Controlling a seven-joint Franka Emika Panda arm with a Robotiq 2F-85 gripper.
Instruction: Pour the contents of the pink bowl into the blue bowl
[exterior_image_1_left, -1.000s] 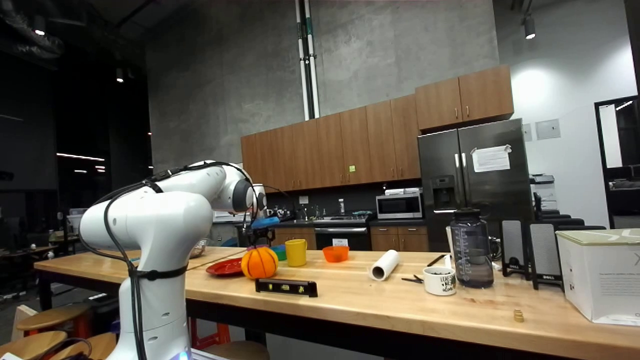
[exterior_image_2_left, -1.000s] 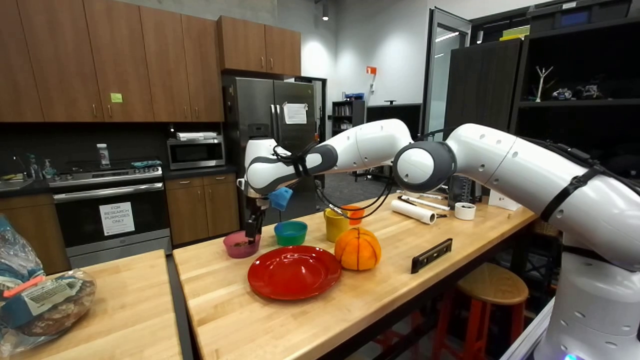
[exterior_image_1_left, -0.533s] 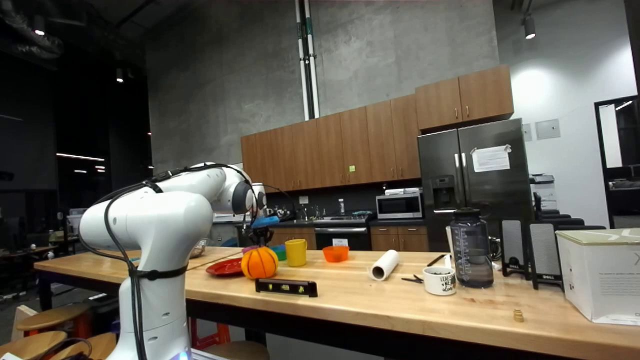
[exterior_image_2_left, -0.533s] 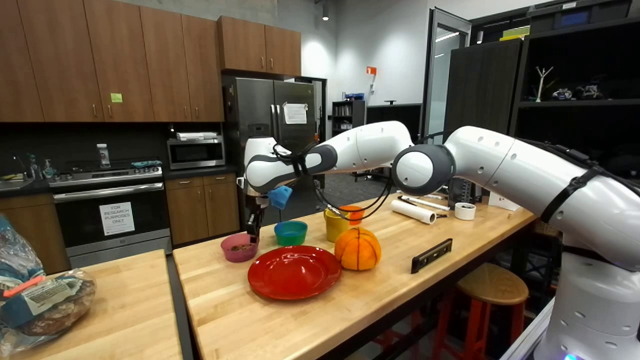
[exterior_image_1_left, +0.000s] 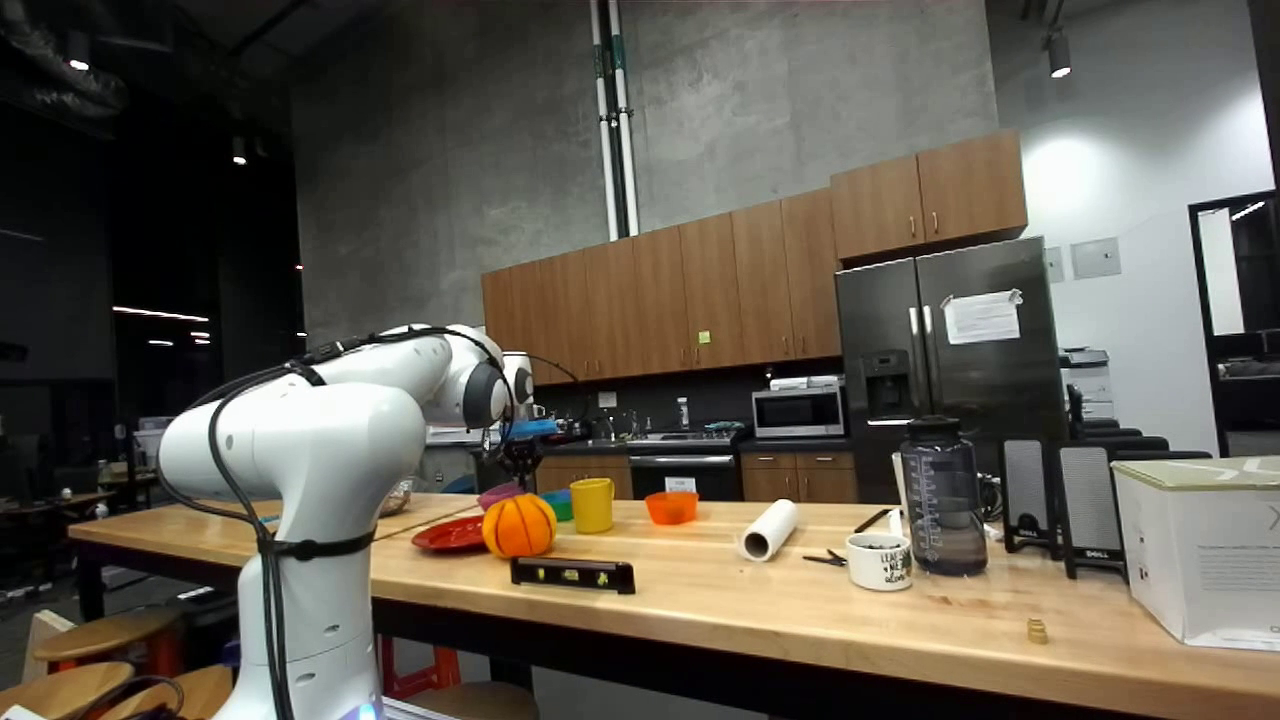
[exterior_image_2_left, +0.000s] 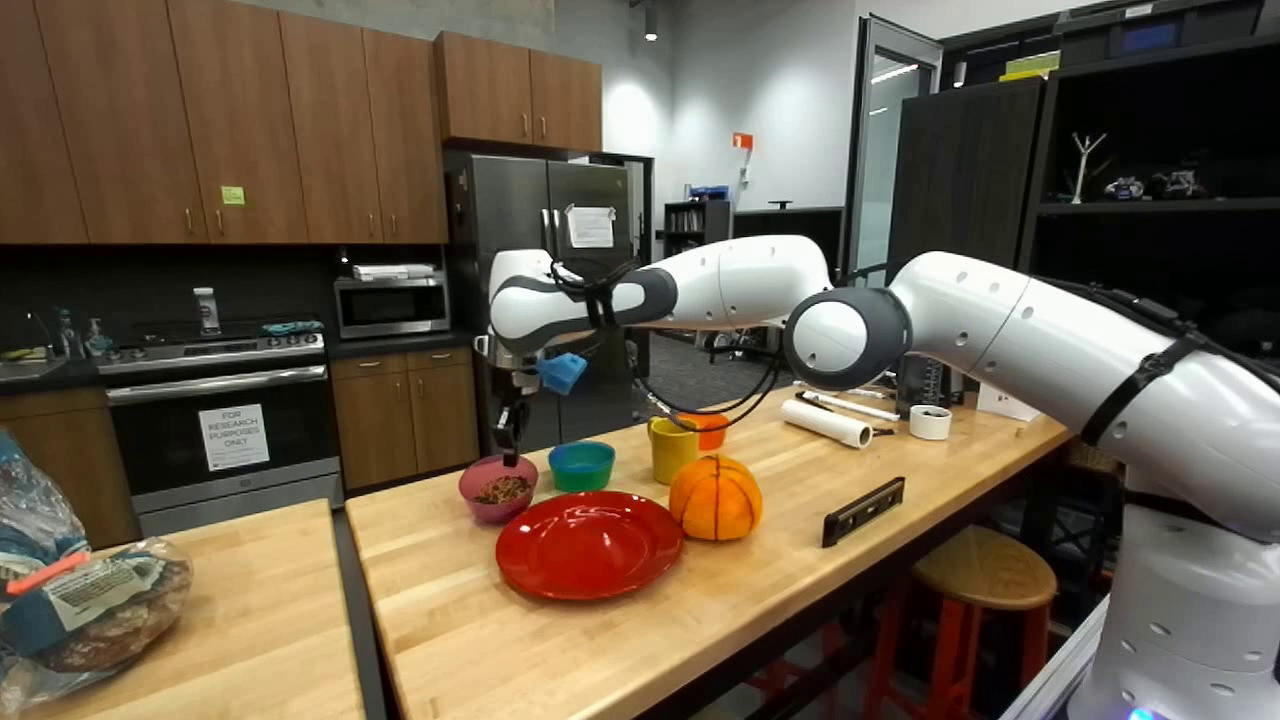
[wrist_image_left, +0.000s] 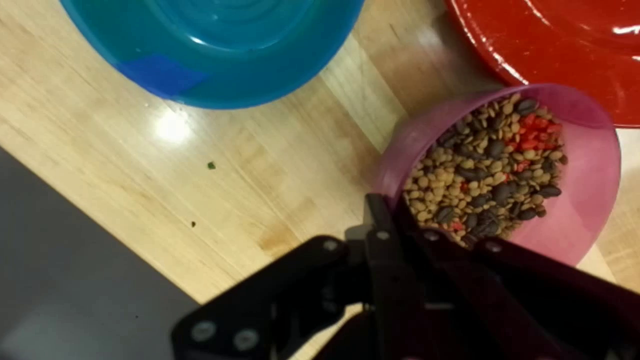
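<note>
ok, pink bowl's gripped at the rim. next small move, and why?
Probably ease the pink bowl over the blue bowl before pouring: the end effector is closed on the pink bowl's rim, the seed-like mix lies inside, and the bowls are apart, so tipping here would likely spill onto the wooden table.

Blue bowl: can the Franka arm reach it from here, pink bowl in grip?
Likely yes. The gripper, closed on the pink bowl at its rim, is near the blue bowl; the wrist view shows tabletop, no obstacle, between the two bowls.
</note>
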